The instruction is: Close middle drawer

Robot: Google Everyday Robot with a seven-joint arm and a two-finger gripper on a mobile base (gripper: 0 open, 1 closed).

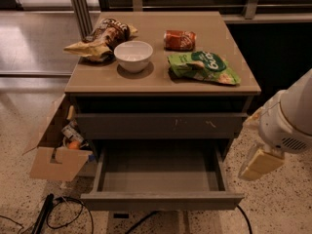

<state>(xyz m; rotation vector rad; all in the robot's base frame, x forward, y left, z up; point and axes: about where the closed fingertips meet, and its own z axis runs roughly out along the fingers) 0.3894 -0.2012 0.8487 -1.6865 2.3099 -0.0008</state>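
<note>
Cabinet, one. Bench (161,79) carries four items: one white bowl (133,56), one red can (179,39) lying on its side, one green snack bag (204,67), one brown snack bag (100,39).

Middle drawer (161,174): one, pulled out toward the near side below the scratched upper front (161,126), interior bare.

End effector (261,164): one, right of the open drawer, apart from it; grip state open.

Cardboard box (53,152): one, left.
</note>
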